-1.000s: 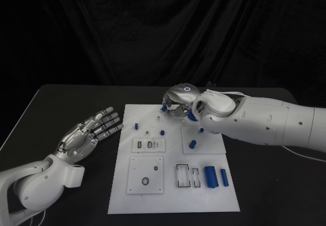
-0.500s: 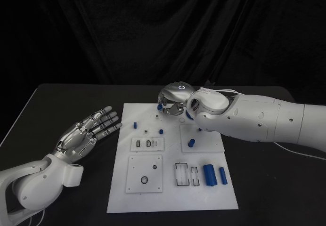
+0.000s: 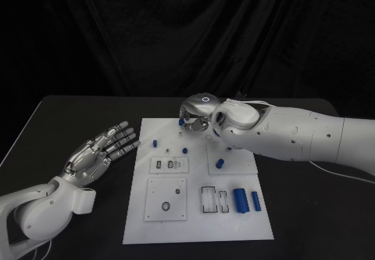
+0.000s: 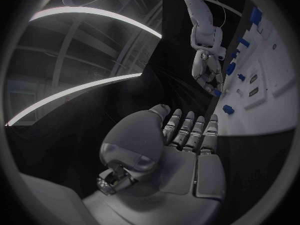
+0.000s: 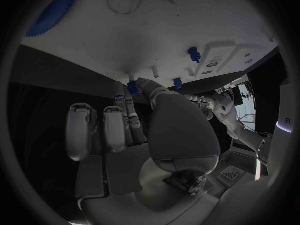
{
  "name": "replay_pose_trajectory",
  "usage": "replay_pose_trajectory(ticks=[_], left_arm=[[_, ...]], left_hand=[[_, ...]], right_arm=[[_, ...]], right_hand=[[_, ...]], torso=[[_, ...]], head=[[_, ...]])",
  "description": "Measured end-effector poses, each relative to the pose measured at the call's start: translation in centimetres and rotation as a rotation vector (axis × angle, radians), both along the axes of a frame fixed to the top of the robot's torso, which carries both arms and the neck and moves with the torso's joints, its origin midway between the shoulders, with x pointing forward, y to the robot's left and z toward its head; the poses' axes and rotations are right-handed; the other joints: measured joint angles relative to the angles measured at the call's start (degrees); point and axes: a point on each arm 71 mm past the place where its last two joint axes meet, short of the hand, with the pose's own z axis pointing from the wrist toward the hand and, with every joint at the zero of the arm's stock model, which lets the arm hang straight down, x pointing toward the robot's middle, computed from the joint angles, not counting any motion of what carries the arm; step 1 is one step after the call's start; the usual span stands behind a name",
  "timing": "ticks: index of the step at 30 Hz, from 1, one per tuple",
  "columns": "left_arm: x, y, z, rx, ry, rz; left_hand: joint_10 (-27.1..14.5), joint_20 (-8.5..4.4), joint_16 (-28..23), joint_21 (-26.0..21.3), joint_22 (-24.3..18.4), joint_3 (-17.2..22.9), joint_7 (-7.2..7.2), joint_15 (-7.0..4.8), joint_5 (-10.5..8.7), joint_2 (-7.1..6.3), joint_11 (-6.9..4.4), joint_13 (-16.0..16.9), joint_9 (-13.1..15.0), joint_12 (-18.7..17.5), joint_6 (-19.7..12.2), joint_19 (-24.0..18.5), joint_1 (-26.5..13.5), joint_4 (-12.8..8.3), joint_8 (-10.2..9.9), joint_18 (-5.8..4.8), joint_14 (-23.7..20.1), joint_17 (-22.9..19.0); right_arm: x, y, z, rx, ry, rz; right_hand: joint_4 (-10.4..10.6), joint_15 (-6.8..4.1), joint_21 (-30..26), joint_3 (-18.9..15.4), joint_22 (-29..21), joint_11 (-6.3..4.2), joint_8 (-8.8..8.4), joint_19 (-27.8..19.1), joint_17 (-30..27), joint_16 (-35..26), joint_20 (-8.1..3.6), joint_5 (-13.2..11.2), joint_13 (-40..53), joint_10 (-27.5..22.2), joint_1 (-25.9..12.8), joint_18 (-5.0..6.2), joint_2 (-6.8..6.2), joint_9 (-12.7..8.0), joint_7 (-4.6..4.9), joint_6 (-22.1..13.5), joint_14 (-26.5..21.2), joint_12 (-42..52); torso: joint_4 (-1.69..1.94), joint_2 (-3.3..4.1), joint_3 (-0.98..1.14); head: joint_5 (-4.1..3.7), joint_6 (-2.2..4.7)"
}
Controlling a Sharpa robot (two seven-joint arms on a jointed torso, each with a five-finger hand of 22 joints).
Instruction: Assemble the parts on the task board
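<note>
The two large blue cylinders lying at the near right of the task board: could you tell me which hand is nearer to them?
Right, narrowly. The right hand is at the board's far edge, beyond the cylinders; the left hand rests open off the task board's left side.

— What sort of place was it?

— A robotics lab or test cell. A black counter point(image 3: 70, 116) stood before a black draped curtain point(image 3: 187, 43) that closed off the background.

— What else showed it?

— A white task board point(image 3: 199, 227) with cut-out fixtures lay at the counter's middle, and the left wrist view showed curved strip lights point(image 4: 94, 15) on a high ceiling.
</note>
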Motion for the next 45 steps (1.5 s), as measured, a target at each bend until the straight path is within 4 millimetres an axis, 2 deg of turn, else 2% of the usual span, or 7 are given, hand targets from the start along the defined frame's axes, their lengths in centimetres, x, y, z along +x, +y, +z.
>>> replay_pose_trajectory(ticks=[25, 28, 32, 35, 38, 41, 45], left_arm=[[0.2, 0.2, -0.3, 0.006, 0.003, 0.004], [0.2, 0.2, -0.3, 0.006, 0.003, 0.005], [0.2, 0.2, -0.3, 0.006, 0.003, 0.004], [0.3, 0.2, -0.3, 0.005, 0.003, 0.004], [0.3, 0.2, -0.3, 0.005, 0.003, 0.003], [0.2, 0.2, -0.3, 0.006, 0.003, 0.004], [0.1, 0.5, -0.3, 0.007, 0.004, 0.009]], left_hand=[[-0.22, 0.0, 0.0, 0.0, -0.05, 0.32, 0.0, 0.2, 0.0, 0.0, 0.2, -0.01, -0.01, 0.0, 0.0, 0.0, 0.0, -0.32, 0.0, 0.01, -0.21, -0.05], [-0.21, 0.0, 0.0, 0.0, -0.05, 0.49, 0.0, 0.2, 0.0, 0.0, 0.2, -0.01, -0.01, 0.0, 0.0, 0.0, 0.0, -0.16, 0.0, 0.01, -0.21, -0.12], [-0.21, 0.0, 0.0, 0.0, -0.05, 0.48, 0.0, 0.2, 0.0, 0.0, 0.2, -0.01, -0.01, 0.0, 0.0, 0.0, 0.0, -0.16, 0.0, 0.01, -0.21, -0.11], [-0.21, 0.0, 0.0, 0.0, -0.05, 0.48, 0.0, 0.2, 0.0, 0.0, 0.2, -0.01, -0.01, 0.0, 0.0, 0.0, 0.0, -0.16, 0.0, 0.01, -0.21, -0.11], [-0.21, 0.0, 0.0, 0.0, -0.05, 0.48, 0.0, 0.2, 0.0, 0.0, 0.2, -0.01, -0.01, 0.0, 0.0, 0.0, 0.0, -0.16, 0.0, 0.01, -0.21, -0.11], [-0.21, 0.0, 0.0, 0.0, -0.05, 0.48, 0.0, 0.2, 0.0, 0.0, 0.2, -0.01, -0.01, 0.0, 0.0, 0.0, 0.0, -0.16, 0.0, 0.01, -0.21, -0.11], [-0.21, 0.0, 0.0, 0.0, -0.05, 0.48, 0.0, 0.2, 0.0, 0.0, 0.2, -0.02, -0.01, 0.0, 0.0, 0.0, 0.0, -0.16, 0.0, 0.01, -0.21, -0.11]], right_arm=[[0.2, -0.5, -0.5, -0.033, 0.034, -0.025], [0.2, -0.5, -0.6, -0.037, 0.038, -0.027], [0.2, -0.5, -0.7, -0.045, 0.047, -0.032], [0.3, -0.4, -0.8, -0.051, 0.052, -0.036], [0.3, -0.5, -0.8, -0.053, 0.054, -0.04], [0.4, -0.6, -0.8, -0.053, 0.053, -0.043], [0.3, -1.6, -0.7, -0.04, 0.044, -0.05]], right_hand=[[0.0, 0.16, -0.37, 0.0, -0.51, 0.51, -0.73, -0.21, -0.54, -0.22, 0.21, -0.04, -0.02, -0.51, 0.0, 0.0, -0.01, 0.05, 0.21, -0.6, 0.16, -0.63], [-0.01, 0.16, -0.37, 0.01, -0.54, 0.53, -1.24, -0.25, -0.62, -0.22, 0.25, -0.28, -0.02, -0.53, 0.0, 0.0, 0.0, 0.15, 0.61, -1.06, 0.16, -0.74], [1.35, 1.28, -1.52, -1.57, -2.02, 1.45, -5.72, -1.3, -2.06, -1.18, 1.3, -7.46, 0.06, -3.35, -1.03, 0.0, -0.84, -2.78, 1.39, -11.22, -0.04, -2.31], [1.97, 2.3, -3.14, -5.1, -4.4, 2.7, -6.78, -3.01, -3.92, -2.04, 2.39, -12.5, 0.72, -8.08, -1.86, 0.0, -1.35, -8.88, 0.86, -28.77, -1.06, -3.07], [3.56, 2.89, -3.92, -8.68, -5.42, 3.28, -7.43, -3.72, -4.65, -2.04, 3.11, -14.54, 1.64, -11.07, -1.92, 0.0, -1.29, -12.68, 0.0, -38.61, -1.65, -2.54], [4.93, 3.09, -4.05, -10.32, -5.61, 3.48, -7.43, -3.73, -4.85, -2.04, 3.12, -14.91, 2.28, -12.28, -1.57, 0.01, -1.63, -13.52, -0.2, -39.93, -1.84, -1.7], [5.75, 3.19, -4.21, -11.15, -5.74, 3.37, -6.62, -3.91, -5.07, -2.04, 3.29, -14.58, 3.38, -12.79, 0.4, 0.01, -0.84, -12.86, 0.37, -35.12, -1.95, 0.02]], torso=[[-0.07, 0.0, 0.06], [-0.08, 0.0, 0.06], [-0.08, 0.0, 0.06], [-0.09, 0.0, 0.06], [-0.09, 0.0, 0.06], [-0.09, 0.0, 0.05], [-0.08, 0.01, 0.04]], head=[[0.21, -0.5], [0.21, -0.55], [0.22, -0.62], [0.23, -0.64], [0.22, -0.65], [0.22, -0.68], [0.33, -0.54]])
